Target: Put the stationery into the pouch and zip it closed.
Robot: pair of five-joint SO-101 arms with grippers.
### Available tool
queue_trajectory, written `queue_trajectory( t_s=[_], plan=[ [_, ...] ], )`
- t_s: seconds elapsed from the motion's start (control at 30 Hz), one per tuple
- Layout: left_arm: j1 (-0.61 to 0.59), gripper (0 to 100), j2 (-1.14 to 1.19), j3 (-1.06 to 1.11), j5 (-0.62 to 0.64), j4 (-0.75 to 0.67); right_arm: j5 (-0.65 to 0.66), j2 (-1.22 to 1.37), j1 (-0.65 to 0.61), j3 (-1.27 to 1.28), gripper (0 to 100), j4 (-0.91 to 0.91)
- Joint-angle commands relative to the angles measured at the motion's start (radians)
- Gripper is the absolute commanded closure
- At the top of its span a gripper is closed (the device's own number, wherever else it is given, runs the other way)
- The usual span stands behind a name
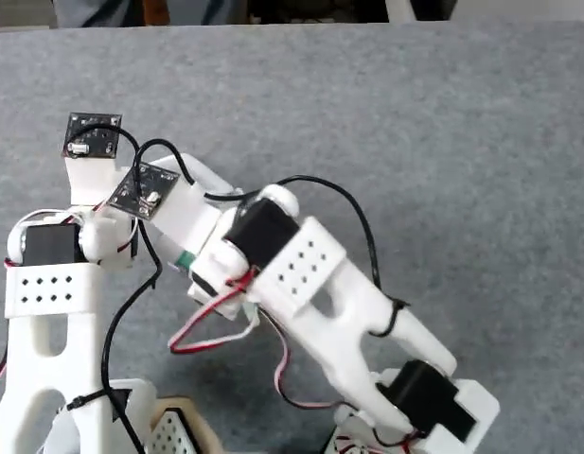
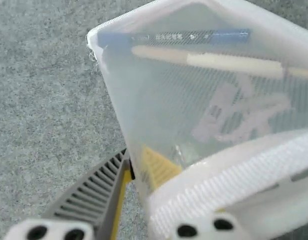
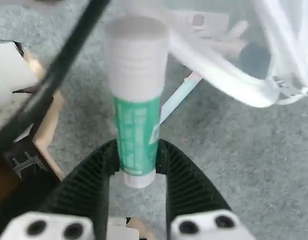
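One pouch (image 2: 203,115). Two pens are inside it: one blue pen (image 2: 178,36) and one cream pen (image 2: 228,62). One glue stick (image 3: 138,105). One pale blue pen (image 3: 177,98) on the tabletop (image 3: 253,165).

We read this as a robotics lab bench. Grey felt matting (image 1: 443,113) covers the table from 9 round to 3 o'clock. Two white printed arms (image 1: 339,303) rise from 6 o'clock, with bare black servos (image 1: 263,232), loose red-and-white leads (image 1: 192,329), uncased camera boards (image 1: 93,135) at 10 o'clock and a plywood base plate (image 1: 192,430) at 7.
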Motion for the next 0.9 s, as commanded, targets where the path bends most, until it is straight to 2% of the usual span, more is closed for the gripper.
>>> queue_trajectory(
  t_s=[0.0,0.3,0.53,0.87],
  plan=[
    [0.038,97,0.044,0.153,0.002,0.002,-0.011,0.038,0.064,-0.001,98.6,0.006],
    [0.044,97,0.044,0.154,0.002,0.002,-0.011,0.07,0.133,-0.127,98.6,0.008],
    [0.071,97,0.043,0.182,0.002,0.0,-0.011,0.073,0.137,-0.177,98.6,0.003],
    [0.067,97,0.043,0.179,0.038,-0.029,-0.049,0.151,0.13,-0.091,98.6,0.008]
  ],
)
